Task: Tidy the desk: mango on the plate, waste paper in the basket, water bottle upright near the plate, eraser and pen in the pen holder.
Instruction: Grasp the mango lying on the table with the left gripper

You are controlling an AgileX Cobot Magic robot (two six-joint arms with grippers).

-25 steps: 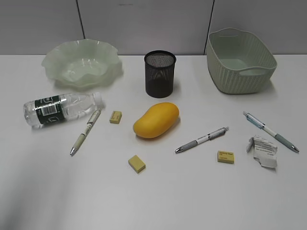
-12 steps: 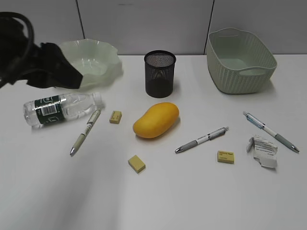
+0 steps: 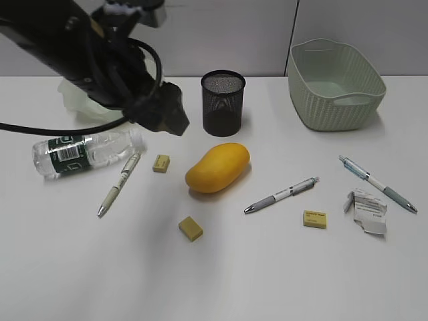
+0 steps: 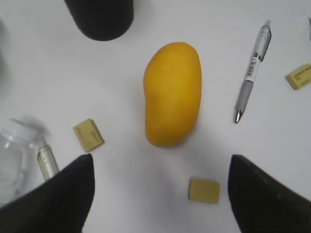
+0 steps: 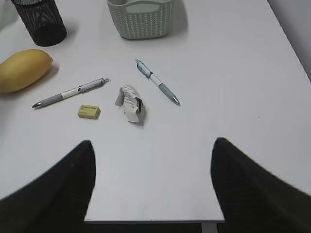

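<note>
The mango (image 3: 217, 167) lies mid-desk, in front of the pen holder (image 3: 223, 102). My left gripper (image 3: 167, 117) hangs open above the desk just left of both; in the left wrist view (image 4: 160, 194) the mango (image 4: 172, 94) lies ahead of the spread fingers. The arm hides most of the plate (image 3: 67, 90). The water bottle (image 3: 83, 152) lies on its side at the left. The basket (image 3: 334, 83) stands back right. The waste paper (image 3: 366, 210) lies front right. My right gripper (image 5: 153, 189) is open and empty over the desk's front edge, out of the exterior view.
Three pens lie on the desk: one (image 3: 119, 182) by the bottle, one (image 3: 281, 194) right of the mango, one (image 3: 376, 183) near the paper. Three yellow erasers (image 3: 160, 163), (image 3: 190, 228), (image 3: 314, 219) are scattered around the mango.
My left arm has swung in from the far left, across the plate, to beside the pen holder. The objects have not moved.
</note>
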